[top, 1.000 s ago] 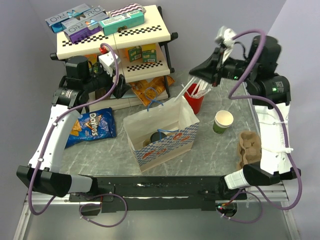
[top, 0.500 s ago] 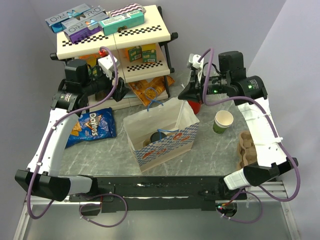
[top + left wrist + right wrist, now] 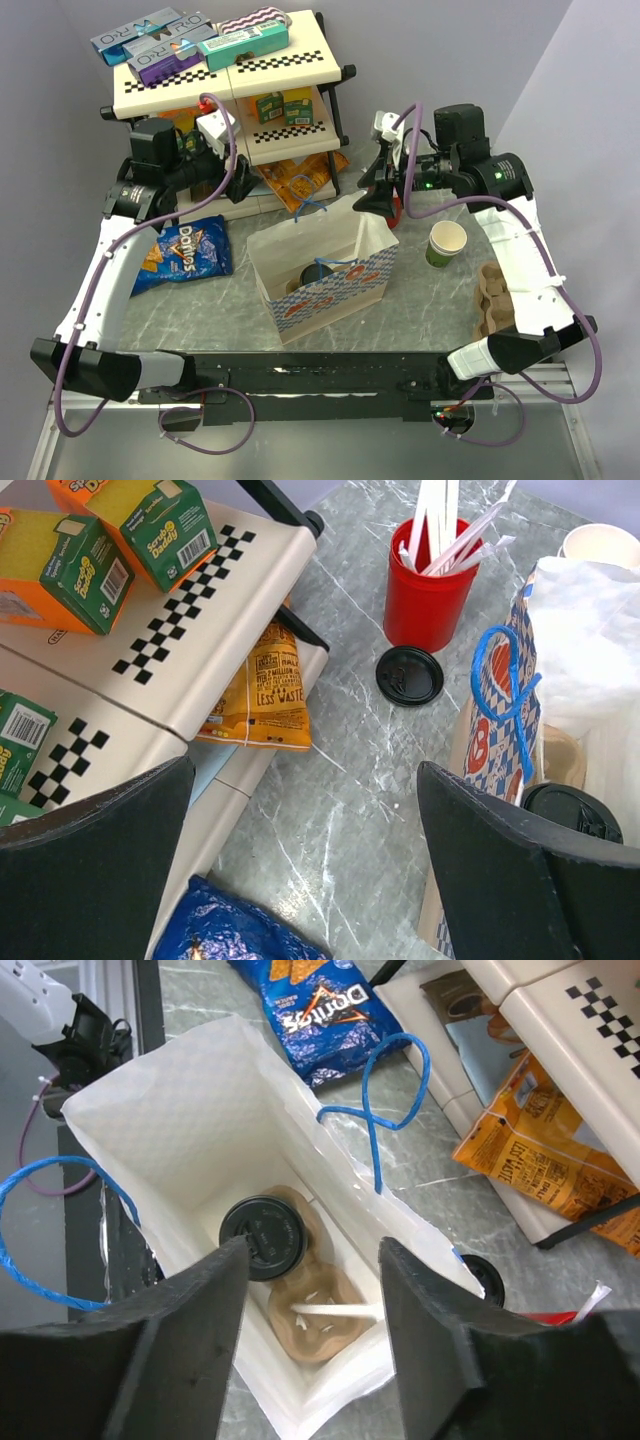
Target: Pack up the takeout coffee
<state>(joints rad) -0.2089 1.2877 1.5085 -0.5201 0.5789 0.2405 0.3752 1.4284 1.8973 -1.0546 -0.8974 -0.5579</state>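
The takeout coffee (image 3: 262, 1237), a cup under a black lid, sits in a brown carrier (image 3: 325, 1325) at the bottom of the white paper bag (image 3: 180, 1130). It also shows in the top view (image 3: 320, 272) and in the left wrist view (image 3: 572, 810). A white stick (image 3: 335, 1310) lies across the carrier's empty pocket. My right gripper (image 3: 312, 1250) hangs open straight above the bag's mouth (image 3: 375, 200), holding nothing. My left gripper (image 3: 305, 780) stands open and empty over the table by the shelf rack (image 3: 240, 180).
A red cup of white sticks (image 3: 428, 590) and a loose black lid (image 3: 409, 674) stand behind the bag. A lidless green cup (image 3: 446, 243) and a spare brown carrier (image 3: 497, 295) sit to the right. A Doritos bag (image 3: 185, 250) and the shelf rack (image 3: 230, 70) are on the left.
My right arm has swung from above the red cup to over the bag, and its jaws have opened. The left arm has barely moved.
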